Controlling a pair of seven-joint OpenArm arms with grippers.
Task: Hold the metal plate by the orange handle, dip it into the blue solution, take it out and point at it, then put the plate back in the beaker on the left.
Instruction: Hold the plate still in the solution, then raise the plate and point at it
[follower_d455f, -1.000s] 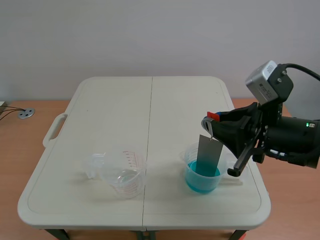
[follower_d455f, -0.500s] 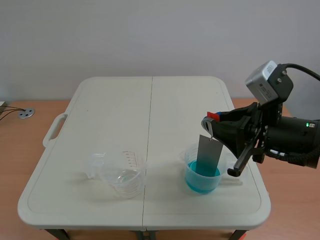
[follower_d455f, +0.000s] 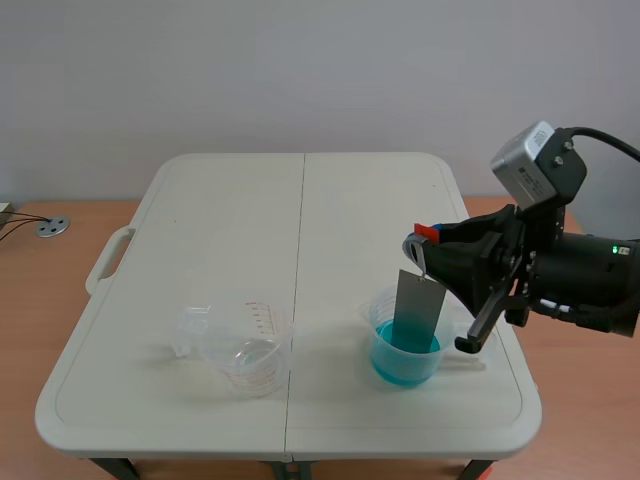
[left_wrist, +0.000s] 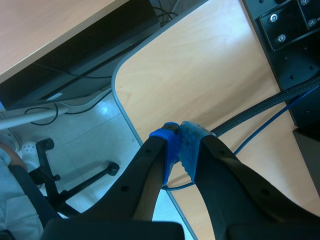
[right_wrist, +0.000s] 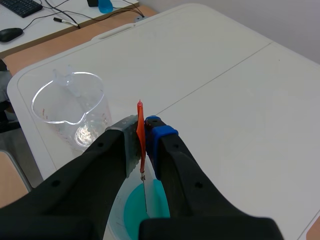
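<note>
Right gripper (follower_d455f: 424, 248) is clamped on the orange handle (follower_d455f: 427, 232) of the metal plate (follower_d455f: 418, 311), with the arm coming in over the table's (follower_d455f: 300, 210) right edge. In the right wrist view the handle (right_wrist: 140, 129) sits edge-on, pinched between the two pads of that gripper (right_wrist: 143, 134), and the plate (right_wrist: 145, 194) hangs straight down from it. The plate is roughly upright with a slight tilt. Its lower end is inside the beaker of blue solution (follower_d455f: 405, 352), at or in the liquid; I can't tell how deep. That beaker stands near the table's front edge on the right half, not far from the front right corner, and the wrist view shows it (right_wrist: 131, 215) directly under the fingers. The empty clear beaker (follower_d455f: 246, 350) with red scale marks is also near the front edge, just left of the centre seam and well apart from the blue one. The right wrist view has it (right_wrist: 70, 106) ahead of the gripper and off to one side, handle facing away. Left gripper (left_wrist: 179, 140) is closed on nothing, its pads (left_wrist: 168, 144) pressed together. It is off the table, hanging over the corner of a wooden desk (left_wrist: 210, 75) with cables (left_wrist: 260, 107) running across it and floor beyond. The left arm doesn't show in the scene view.
</note>
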